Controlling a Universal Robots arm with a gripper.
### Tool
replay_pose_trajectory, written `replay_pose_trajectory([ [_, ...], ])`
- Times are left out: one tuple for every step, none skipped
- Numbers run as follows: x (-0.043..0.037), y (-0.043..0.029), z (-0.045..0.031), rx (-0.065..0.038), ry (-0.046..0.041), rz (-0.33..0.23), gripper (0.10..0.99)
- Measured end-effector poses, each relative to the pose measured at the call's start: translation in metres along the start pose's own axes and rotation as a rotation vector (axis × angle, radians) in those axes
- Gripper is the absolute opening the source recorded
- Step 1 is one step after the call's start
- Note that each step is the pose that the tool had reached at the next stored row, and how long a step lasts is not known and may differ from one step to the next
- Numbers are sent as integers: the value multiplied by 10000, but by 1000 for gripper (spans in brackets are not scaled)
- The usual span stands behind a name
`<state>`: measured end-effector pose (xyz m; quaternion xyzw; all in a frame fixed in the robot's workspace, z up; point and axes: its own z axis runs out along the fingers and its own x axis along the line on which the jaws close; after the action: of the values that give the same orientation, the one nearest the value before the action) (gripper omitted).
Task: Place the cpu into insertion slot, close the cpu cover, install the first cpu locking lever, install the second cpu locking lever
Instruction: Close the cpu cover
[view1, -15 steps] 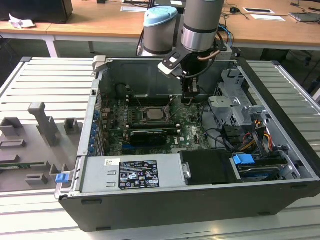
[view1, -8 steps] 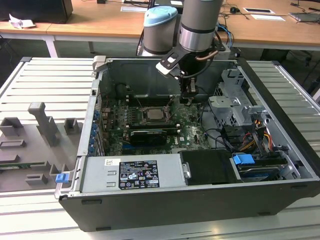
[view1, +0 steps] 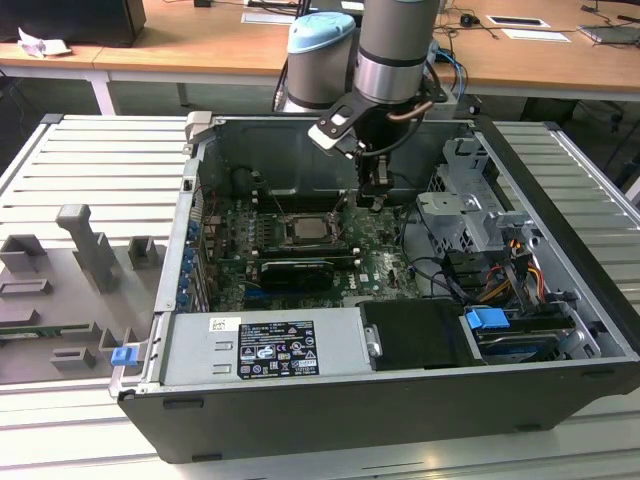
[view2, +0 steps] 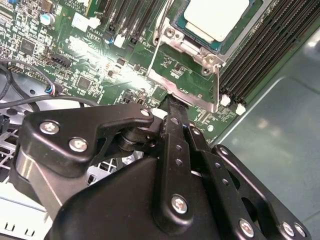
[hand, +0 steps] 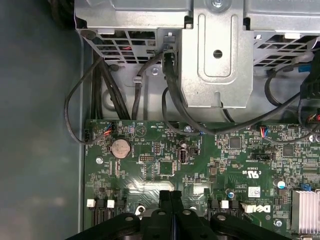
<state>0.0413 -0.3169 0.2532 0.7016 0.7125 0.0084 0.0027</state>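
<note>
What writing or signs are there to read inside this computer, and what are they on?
Little reads clearly enough to quote.
Label on the silver box: print too small.
White sticker on the circuit board: too small.
White markings on the circuit board: "DELL".

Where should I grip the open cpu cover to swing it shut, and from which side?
Grip the cpu cover by its free edge bar, the one farthest from the cpu and nearest the shut gripper. It appears hinged beside the cpu and tilted open, so that thin bar gives most leverage; come from the side away from the cpu.
</note>
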Motion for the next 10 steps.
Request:
replay_pose_trajectory([
  [0,-10,0,0,0,0,106],
  [0,-18,0,0,0,0,106],
  [0,-22,0,0,0,1,106],
  [0,-28,0,-1,0,0,106],
  [1,-33,-1,0,0,0,106],
  [1,-36,-1,-1,0,1,106],
  [1,-40,-1,0,0,0,106],
  [1,-43,-1,0,0,0,106],
  [1,-49,-1,0,0,0,106],
  [1,-52,-1,-1,0,0,106],
])
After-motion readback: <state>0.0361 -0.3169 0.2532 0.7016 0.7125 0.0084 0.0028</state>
